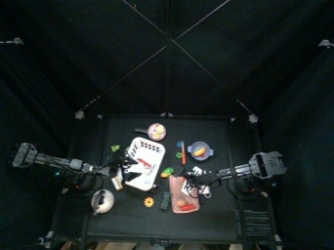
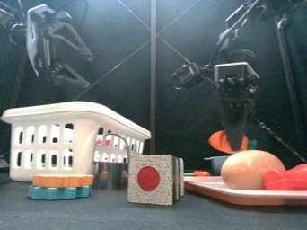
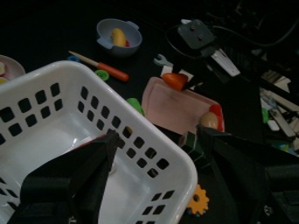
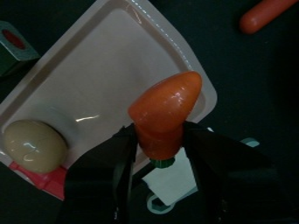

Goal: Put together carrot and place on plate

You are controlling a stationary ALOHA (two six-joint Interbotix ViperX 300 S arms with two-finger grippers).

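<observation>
Right gripper (image 4: pixel 158 149) clamps carrot (image 4: pixel 167 107); front view shows jaws.

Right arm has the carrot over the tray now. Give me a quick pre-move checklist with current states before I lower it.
1. Carrot piece gripped by right gripper: ok, fingers clamp its lower end.
2. Carrot above the pink tray: ok, it hangs over the tray's edge.
3. Landing spot free: ok, bare tray beside the beige ball.
4. Second carrot piece located: cannot tell; the orange thing off the tray is a knife's handle.
5. Left gripper clear of the work: ok, open and empty above the white basket.
</observation>
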